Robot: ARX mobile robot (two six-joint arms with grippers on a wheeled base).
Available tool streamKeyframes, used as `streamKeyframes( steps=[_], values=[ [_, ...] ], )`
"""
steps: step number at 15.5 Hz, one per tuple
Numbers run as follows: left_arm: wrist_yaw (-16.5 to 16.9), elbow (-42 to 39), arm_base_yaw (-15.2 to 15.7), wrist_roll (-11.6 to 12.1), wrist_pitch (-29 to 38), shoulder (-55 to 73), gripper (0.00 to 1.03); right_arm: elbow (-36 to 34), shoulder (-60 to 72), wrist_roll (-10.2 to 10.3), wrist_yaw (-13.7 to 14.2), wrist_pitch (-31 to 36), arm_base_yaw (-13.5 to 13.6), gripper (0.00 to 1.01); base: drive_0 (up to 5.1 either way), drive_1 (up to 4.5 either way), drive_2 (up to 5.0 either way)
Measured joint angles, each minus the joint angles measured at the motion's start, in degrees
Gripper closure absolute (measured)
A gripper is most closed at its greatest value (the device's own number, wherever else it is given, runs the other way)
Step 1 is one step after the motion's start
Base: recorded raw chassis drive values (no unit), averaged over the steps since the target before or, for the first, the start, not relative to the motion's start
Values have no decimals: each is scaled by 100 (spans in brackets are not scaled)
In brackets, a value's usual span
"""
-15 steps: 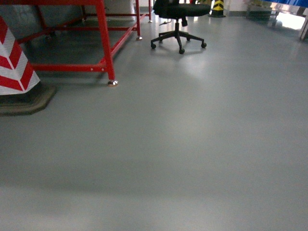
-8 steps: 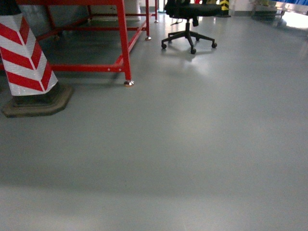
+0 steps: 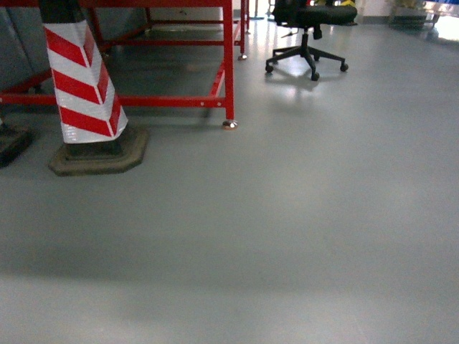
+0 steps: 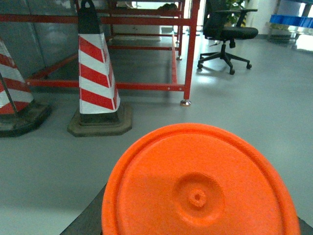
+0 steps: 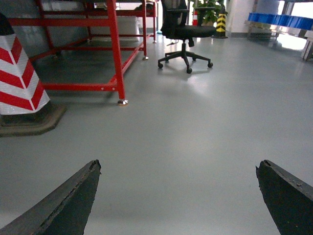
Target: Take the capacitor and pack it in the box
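A round orange capacitor [image 4: 198, 191] fills the lower part of the left wrist view, its flat end with a central dimple facing the camera. It hangs above the floor in my left gripper [image 4: 198, 227], which is shut on it; dark fingers show at its lower left and lower right. In the right wrist view my right gripper [image 5: 178, 166] stands wide open over bare grey floor, nothing between its dark fingers [image 5: 73, 200]. The box is out of view. Neither gripper shows in the head view.
A red-and-white striped cone [image 3: 82, 86] on a dark base stands at the left, a second cone [image 4: 12, 93] to its left. Behind is a red steel frame [image 3: 228, 64]. A black office chair [image 3: 312, 21] and blue bins [image 5: 279, 19] lie farther off.
In the head view the cone, the red frame leg and the chair have slid steadily to the right, so the view has swung left across the floor.
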Motion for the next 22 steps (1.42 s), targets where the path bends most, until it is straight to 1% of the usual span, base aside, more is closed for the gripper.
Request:
streamKeyframes(
  steps=[22],
  values=[
    [-4,0,0,0,7,0,59,0,0,0,0,0,0,3,-504,241,241]
  ],
)
